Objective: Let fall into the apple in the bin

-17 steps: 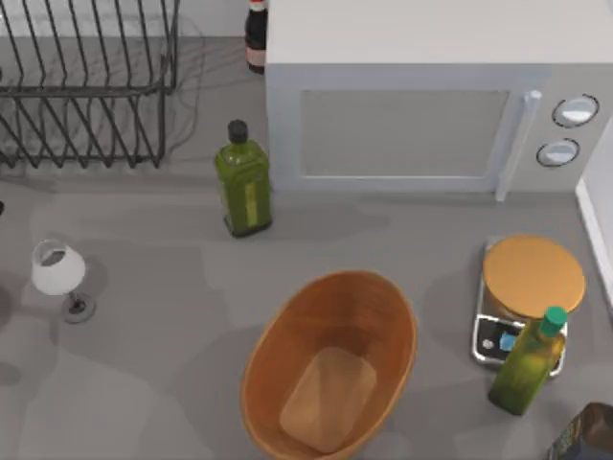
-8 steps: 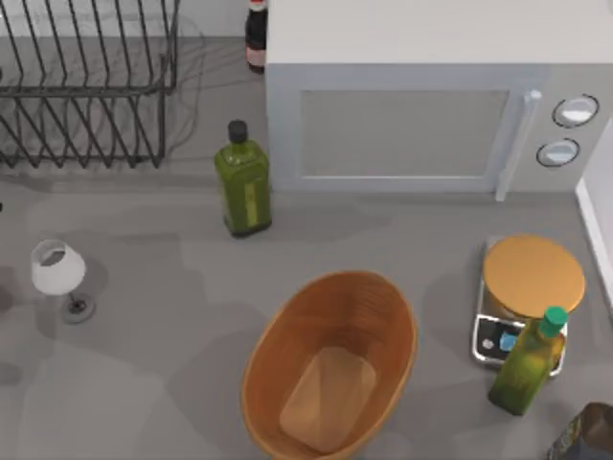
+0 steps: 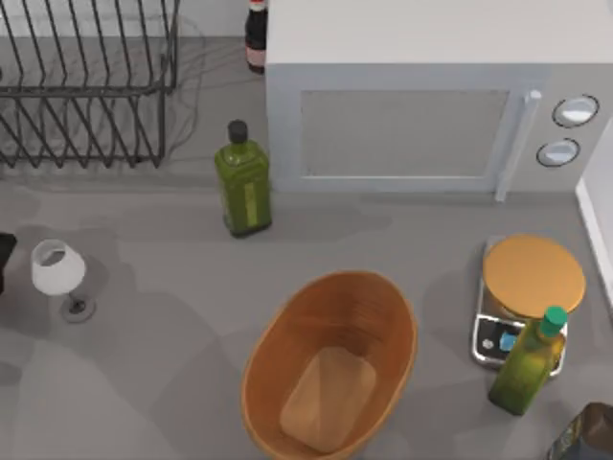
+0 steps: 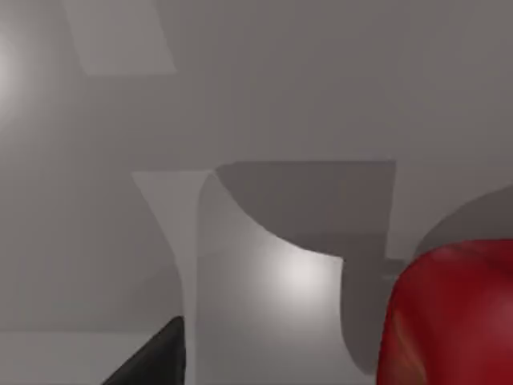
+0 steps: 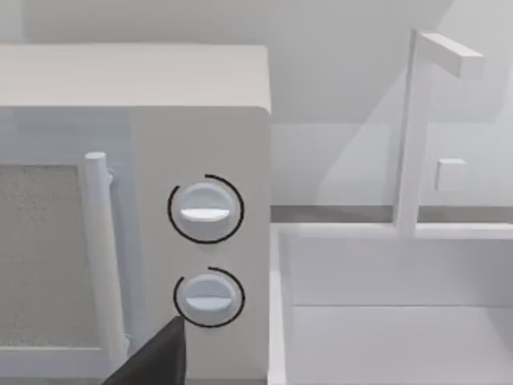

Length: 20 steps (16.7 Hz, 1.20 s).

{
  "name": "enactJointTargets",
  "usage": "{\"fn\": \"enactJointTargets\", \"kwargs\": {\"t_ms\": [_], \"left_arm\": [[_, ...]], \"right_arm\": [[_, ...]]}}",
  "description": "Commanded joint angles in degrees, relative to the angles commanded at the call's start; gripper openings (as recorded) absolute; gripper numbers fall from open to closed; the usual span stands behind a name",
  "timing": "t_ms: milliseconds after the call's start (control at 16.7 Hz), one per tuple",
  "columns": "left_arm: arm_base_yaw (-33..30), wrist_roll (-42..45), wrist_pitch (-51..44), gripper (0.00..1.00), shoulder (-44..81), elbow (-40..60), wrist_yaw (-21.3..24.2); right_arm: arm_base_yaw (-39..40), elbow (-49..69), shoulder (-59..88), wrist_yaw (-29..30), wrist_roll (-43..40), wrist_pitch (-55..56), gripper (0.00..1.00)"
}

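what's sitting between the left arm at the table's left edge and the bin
The wine glass stands right beside the left arm's dark tip at the table's left edge, toward the bin. Past the glass, the way to the bin is bare table. The apple shows in the left wrist view.

The bin [image 3: 330, 369] sits before the microwave [image 3: 421, 105].

Right wrist view: a white microwave [image 5: 136, 208] with a vertical door handle [image 5: 100, 257] and two round knobs [image 5: 205, 210] stacked beside the handle. Beside the microwave, a white sink [image 5: 393, 305] with an upright tap [image 5: 417, 128]. A dark fingertip [image 5: 156, 357] shows below the knobs.
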Motion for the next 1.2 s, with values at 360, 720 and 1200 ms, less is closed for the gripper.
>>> {"fn": "enactJointTargets", "kwargs": {"t_ms": [360,720,1200], "left_arm": [[-1.5,-1.3,2.1,1.00,0.5,-1.5,0.0],[-1.5,-1.3,2.1,0.55,0.5,-1.5,0.0],[-1.5,-1.3,2.1,0.00,0.5,-1.5,0.0]], "right_arm": [[0.0,0.0,0.0,0.0,0.0,0.0,1.00],[0.0,0.0,0.0,0.0,0.0,0.0,1.00],[0.0,0.0,0.0,0.0,0.0,0.0,1.00]]}}
